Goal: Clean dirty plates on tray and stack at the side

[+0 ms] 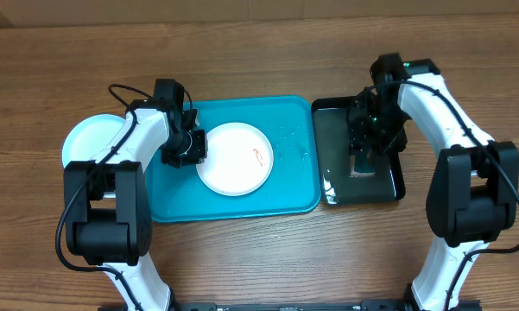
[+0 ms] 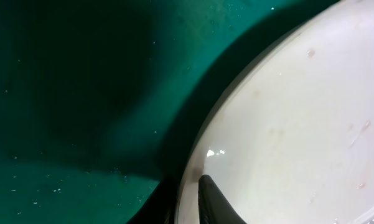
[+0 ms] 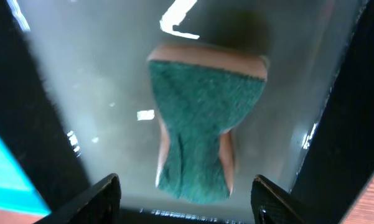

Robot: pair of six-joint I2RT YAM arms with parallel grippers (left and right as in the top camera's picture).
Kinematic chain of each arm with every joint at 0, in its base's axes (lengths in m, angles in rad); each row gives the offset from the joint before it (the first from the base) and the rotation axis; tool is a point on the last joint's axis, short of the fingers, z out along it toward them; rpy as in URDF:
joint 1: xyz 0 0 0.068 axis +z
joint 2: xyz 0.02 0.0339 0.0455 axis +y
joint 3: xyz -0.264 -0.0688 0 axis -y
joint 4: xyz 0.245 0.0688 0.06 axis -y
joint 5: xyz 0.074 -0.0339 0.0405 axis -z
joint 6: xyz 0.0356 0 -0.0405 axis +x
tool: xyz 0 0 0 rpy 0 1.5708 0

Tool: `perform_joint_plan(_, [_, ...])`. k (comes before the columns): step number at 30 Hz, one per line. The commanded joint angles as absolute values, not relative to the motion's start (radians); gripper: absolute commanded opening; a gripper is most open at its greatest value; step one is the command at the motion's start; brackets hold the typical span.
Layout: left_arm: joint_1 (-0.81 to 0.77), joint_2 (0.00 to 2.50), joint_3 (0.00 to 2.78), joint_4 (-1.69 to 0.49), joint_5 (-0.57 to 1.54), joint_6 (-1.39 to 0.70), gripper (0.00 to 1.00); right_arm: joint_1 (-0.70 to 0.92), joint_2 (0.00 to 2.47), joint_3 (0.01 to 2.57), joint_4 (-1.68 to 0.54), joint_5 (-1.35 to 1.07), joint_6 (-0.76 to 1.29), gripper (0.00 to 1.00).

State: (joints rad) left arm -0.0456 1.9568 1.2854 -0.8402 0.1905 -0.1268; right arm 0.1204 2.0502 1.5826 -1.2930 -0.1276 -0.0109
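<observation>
Left gripper [image 1: 193, 148] tight on the white plate [image 1: 233, 160], right gripper [image 3: 188, 190] wide apart over the green sponge [image 3: 199, 124].

White plate [image 2: 299, 124], edge on teal tray [image 2: 81, 81], shadowed

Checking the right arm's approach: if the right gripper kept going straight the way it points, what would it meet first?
The sponge, lying in the black tray right between the right gripper's open fingers. It looks close below them, though the depth is hard to judge.
</observation>
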Motion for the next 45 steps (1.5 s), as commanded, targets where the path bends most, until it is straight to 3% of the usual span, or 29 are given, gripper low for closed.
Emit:
perform_joint_plan(1, [-0.046,1.935,1.279,-0.838,0.185,-0.112,0.16,0.123,2.009,1.543,-1.243,-0.075,0.031,0.68])
perform_joint_plan(7, [-0.046,1.935,1.279,-0.836,0.185,-0.113,0.16,0.123,2.009,1.515,-1.182,-0.079,0.031,0.6])
perform_joint_plan(16, [-0.046,1.935,1.279,-0.837,0.185,-0.113,0.16,0.123,2.009,1.414,-1.094,-0.094,0.03,0.59])
perform_joint_plan(19, [-0.046,1.935,1.279,-0.836,0.185,-0.116,0.16,0.123,2.008,1.417,-1.085,-0.094,0.03,0.51])
perform_joint_plan(40, [-0.046,1.935,1.279,-0.837,0.185,-0.115,0.16,0.123,2.009,1.492,-1.157,-0.115,0.03,0.51])
perform_joint_plan(45, [-0.046,1.935,1.279,-0.837,0.184,-0.115,0.16,0.123,2.009,1.492,-1.157,-0.128,0.03,0.44])
